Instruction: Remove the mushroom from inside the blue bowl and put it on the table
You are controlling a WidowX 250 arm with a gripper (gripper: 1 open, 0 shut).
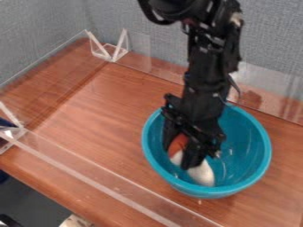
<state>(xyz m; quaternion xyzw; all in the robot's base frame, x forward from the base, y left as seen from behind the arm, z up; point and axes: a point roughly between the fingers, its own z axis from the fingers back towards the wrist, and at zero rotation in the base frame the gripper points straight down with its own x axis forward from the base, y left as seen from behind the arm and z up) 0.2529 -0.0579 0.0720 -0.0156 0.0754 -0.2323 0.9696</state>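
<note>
The mushroom (190, 160) is hanging pinched in the gripper (190, 156), its orange-red cap showing at the left by the fingertips and its cream stem reaching down toward the floor of the blue bowl (252, 165). It is sitting inside the bowl's rim, apparently clear of the bottom. The fingers (178, 142) are closing tight on it, 1 on each side, with the gripper pointing straight down.

The risk I am judging: the grip looks to be near the cap end, so the toy may be pivoting or slipping out. Swinging sideways too low could be knocking it against the rim before reaching the table (95, 97).
</note>
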